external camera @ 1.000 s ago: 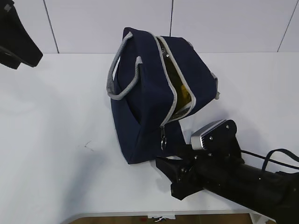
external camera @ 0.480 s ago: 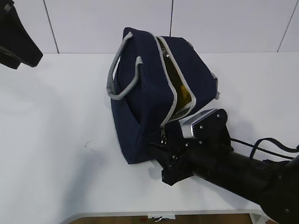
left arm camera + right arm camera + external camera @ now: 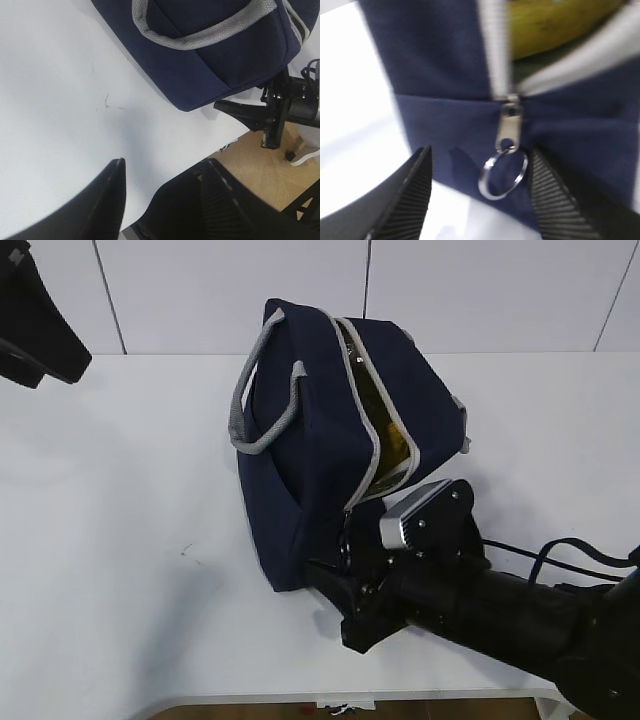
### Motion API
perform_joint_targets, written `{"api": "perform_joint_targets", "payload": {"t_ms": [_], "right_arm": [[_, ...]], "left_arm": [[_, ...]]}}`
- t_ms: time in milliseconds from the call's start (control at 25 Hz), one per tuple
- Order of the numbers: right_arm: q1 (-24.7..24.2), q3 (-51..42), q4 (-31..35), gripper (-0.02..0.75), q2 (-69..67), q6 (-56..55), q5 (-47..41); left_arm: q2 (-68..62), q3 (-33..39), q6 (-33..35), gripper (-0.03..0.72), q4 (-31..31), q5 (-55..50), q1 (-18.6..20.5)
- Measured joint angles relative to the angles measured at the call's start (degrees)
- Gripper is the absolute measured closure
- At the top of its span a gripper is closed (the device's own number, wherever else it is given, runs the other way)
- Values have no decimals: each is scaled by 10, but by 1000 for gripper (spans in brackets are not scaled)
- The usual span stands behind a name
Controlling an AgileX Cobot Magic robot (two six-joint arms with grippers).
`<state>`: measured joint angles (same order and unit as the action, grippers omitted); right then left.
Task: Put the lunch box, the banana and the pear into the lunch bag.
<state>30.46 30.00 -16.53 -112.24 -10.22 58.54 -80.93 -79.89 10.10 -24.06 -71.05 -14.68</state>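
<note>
The right gripper [image 3: 480, 200] is spread wide, its two ribbed black fingers [image 3: 407, 197] at the lower left and lower right of the right wrist view with nothing between them but the metal ring pull [image 3: 503, 175]. The ring hangs from the zipper slider [image 3: 508, 127] in the centre of that view, touching neither finger. Above the slider the grey zipper [image 3: 492, 45] parts, and a strip of yellow banana [image 3: 555, 25] shows inside the opening at the upper right.

In the exterior view the right gripper [image 3: 335, 585] sits at the lower centre, just against the near end of the navy lunch bag [image 3: 320, 450], which lies on the white table [image 3: 120, 500] with its grey rope handles [image 3: 262, 405] toward the left and its zipper part-way open; yellow shows through the gap.

The left gripper [image 3: 162, 187] is also apart, its black fingers at the bottom of the left wrist view, well clear of the bag [image 3: 210, 60] in the upper right. The lunch box and pear cannot be made out.
</note>
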Motion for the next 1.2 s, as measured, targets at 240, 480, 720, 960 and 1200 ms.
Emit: {"api": "perform_joint_targets", "payload": {"t_ms": [240,480,720,960,1200], "right_arm": [[0,0,-9,265,0,0,1],[0,0,10,271,0,0,1],[0,0,10,323,-1,0,1],[0,0,10,358,-10,0,1],[0,0,17,371,-12,0,1]], "left_arm": [[0,0,0,316,0,0,0],[0,0,0,316,0,0,0],[0,0,0,315,-1,0,0],[0,0,0,316,-1,0,0],[0,0,0,316,-1,0,0]]}}
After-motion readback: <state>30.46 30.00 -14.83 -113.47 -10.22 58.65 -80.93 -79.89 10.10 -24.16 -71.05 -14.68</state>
